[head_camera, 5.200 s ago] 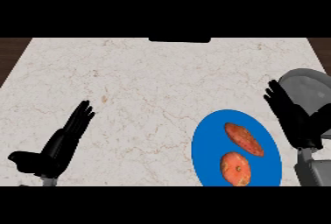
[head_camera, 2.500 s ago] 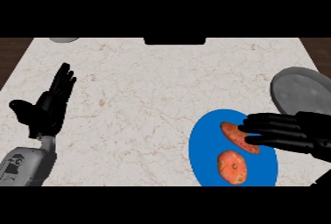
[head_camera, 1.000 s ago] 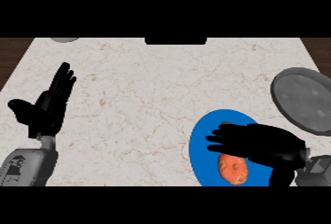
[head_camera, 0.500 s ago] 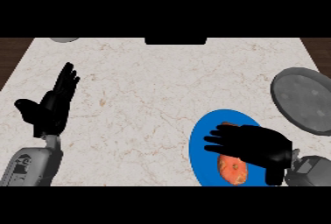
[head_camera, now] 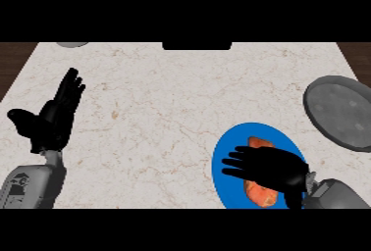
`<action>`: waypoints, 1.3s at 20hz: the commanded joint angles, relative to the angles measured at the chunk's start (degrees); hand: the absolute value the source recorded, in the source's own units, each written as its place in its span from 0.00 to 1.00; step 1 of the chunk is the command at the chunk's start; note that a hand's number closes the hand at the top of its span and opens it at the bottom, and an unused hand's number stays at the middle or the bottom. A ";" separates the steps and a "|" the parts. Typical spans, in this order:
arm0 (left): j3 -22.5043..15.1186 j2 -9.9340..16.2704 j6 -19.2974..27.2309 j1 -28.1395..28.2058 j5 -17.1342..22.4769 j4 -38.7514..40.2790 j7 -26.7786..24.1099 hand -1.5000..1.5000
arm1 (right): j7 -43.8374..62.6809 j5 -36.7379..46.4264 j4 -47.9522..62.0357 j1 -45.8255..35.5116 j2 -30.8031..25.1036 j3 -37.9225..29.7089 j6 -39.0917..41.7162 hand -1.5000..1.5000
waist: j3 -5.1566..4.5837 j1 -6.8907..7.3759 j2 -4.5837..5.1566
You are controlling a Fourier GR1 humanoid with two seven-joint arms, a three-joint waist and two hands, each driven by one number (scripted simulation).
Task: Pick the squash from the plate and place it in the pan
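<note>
Here, the right hand (head_camera: 270,167) lies over the blue plate (head_camera: 226,159), palm down, its fingers spread and pointing toward the plate's left rim. It partly covers two things; a sweet potato shows at the hand's far side and the orange squash at its near side. The fingers are not closed on anything. The plate sits near the counter's (head_camera: 181,98) front right corner. Beyond it, at the right edge, lies the grey pan (head_camera: 344,115), apart from the plate. The left hand (head_camera: 52,120) rests open near the left edge, fingers straight and pointing away.
</note>
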 commanded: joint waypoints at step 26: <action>3.24 -1.43 -0.13 3.85 -2.36 -2.81 0.69 0.50 | 18.83 4.50 2.22 16.72 13.20 -13.83 -4.37 1.00 | -0.14 -4.94 -1.12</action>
